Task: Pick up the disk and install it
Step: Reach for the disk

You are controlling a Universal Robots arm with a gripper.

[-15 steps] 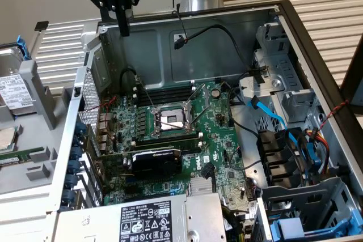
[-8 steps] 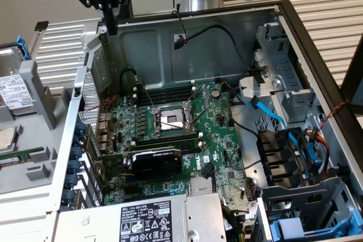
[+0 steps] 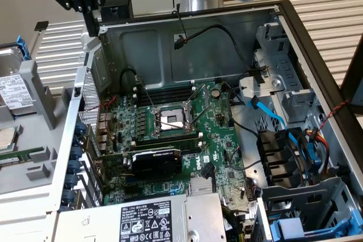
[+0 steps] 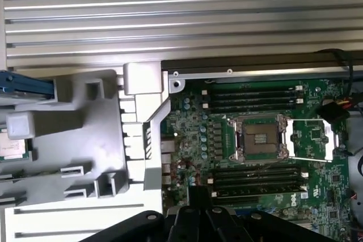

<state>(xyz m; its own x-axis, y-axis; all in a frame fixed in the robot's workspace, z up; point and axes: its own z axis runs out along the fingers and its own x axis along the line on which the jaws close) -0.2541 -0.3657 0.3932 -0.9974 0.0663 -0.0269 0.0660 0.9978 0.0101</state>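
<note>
The disk point(image 3: 13, 91), a silver-grey drive with a white barcode label and a blue rail point(image 3: 21, 47), rests in a grey plastic holder point(image 3: 39, 100) at the exterior view's left edge, outside the computer case. In the wrist view its blue rail point(image 4: 25, 85) shows at the edge of the same grey holder point(image 4: 91, 123). My black gripper point(image 3: 91, 22) hangs shut above the case's back left corner. It is well apart from the disk and holds nothing. Part of its black body point(image 4: 198, 222) shows in the wrist view.
The open case point(image 3: 170, 38) holds a motherboard with an open processor socket point(image 3: 172, 120), a graphics card point(image 3: 156, 160) and a power supply point(image 3: 147, 219). Grey drive bays point(image 3: 283, 83) and another blue-railed tray point(image 3: 300, 228) sit at the right. A square chip point(image 3: 7, 138) lies in the holder.
</note>
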